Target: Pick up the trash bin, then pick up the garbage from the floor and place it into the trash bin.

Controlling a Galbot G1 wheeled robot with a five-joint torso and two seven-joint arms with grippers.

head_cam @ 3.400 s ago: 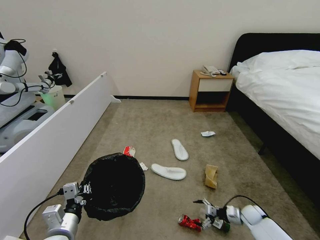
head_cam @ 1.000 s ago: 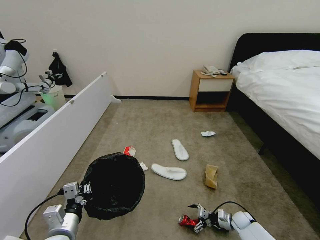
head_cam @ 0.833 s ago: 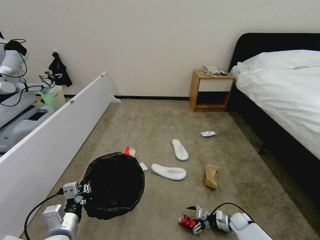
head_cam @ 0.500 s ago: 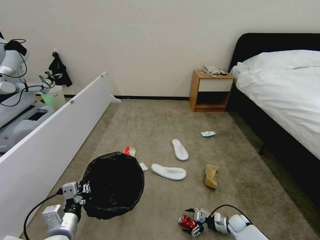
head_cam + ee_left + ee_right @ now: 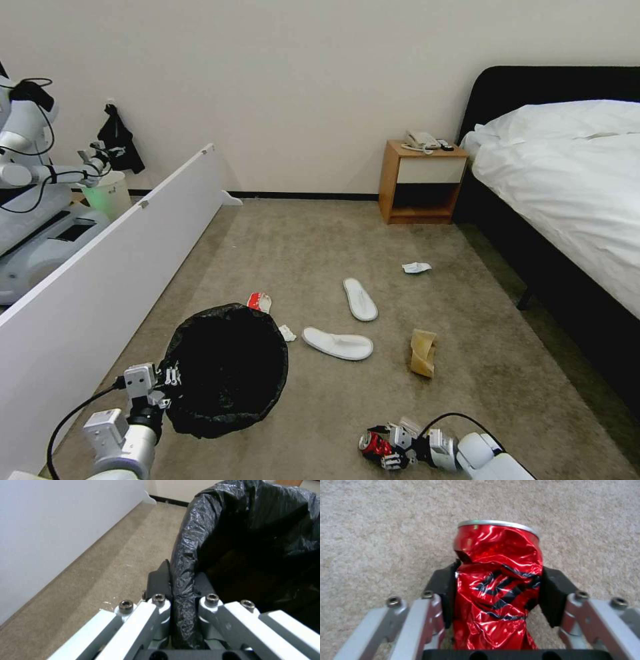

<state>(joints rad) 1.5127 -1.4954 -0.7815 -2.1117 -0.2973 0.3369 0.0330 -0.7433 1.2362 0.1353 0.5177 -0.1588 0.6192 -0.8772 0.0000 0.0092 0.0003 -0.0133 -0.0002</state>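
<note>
The trash bin (image 5: 227, 370), lined with a crinkled black bag (image 5: 253, 530), sits at the near left; my left gripper (image 5: 167, 385) (image 5: 181, 580) is shut on its rim. Low at the near edge of the floor (image 5: 320, 253), my right gripper (image 5: 385, 449) (image 5: 498, 580) is closing on a crushed red can (image 5: 372, 443) (image 5: 496, 580), one black pad at each side. More garbage lies on the carpet: a red-white packet (image 5: 259, 302), a small white scrap (image 5: 287, 333), two white slippers (image 5: 360, 299) (image 5: 338, 343), tan folded paper (image 5: 423, 352) and a crumpled tissue (image 5: 417, 267).
A long white panel (image 5: 100, 280) runs along the left. Behind it stands another robot (image 5: 33, 187) with a pale bucket (image 5: 107, 193). A wooden nightstand (image 5: 420, 183) is against the far wall, and a bed (image 5: 573, 187) lines the right side.
My right gripper slid left and down along the carpet to the red can, and its fingers began to close on it. The left gripper and bin stayed put.
</note>
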